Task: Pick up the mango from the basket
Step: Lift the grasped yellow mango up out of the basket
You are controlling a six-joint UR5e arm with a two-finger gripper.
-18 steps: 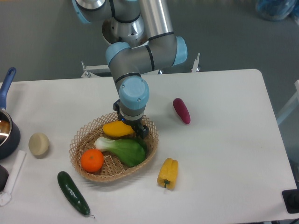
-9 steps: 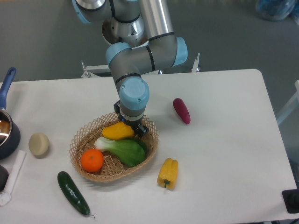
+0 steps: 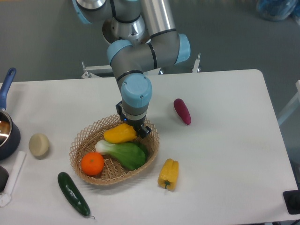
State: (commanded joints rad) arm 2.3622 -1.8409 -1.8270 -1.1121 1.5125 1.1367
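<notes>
The hand (image 3: 137,129) grips the mango (image 3: 120,133) at its right end, above the basket (image 3: 152,149) — bok choy (image 3: 123,153) and orange (image 3: 92,163) lie below-left of it.

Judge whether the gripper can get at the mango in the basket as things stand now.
Probably yes. The gripper is already at the mango's right end, at the back of the basket. The bok choy lies beside the mango, not over it. The fingers are partly closed.

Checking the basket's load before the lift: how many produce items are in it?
3. The mango lies at the basket's rear, under the pincer; the bok choy across the middle; the orange at front left. Smaller items beneath could be hidden.
</notes>
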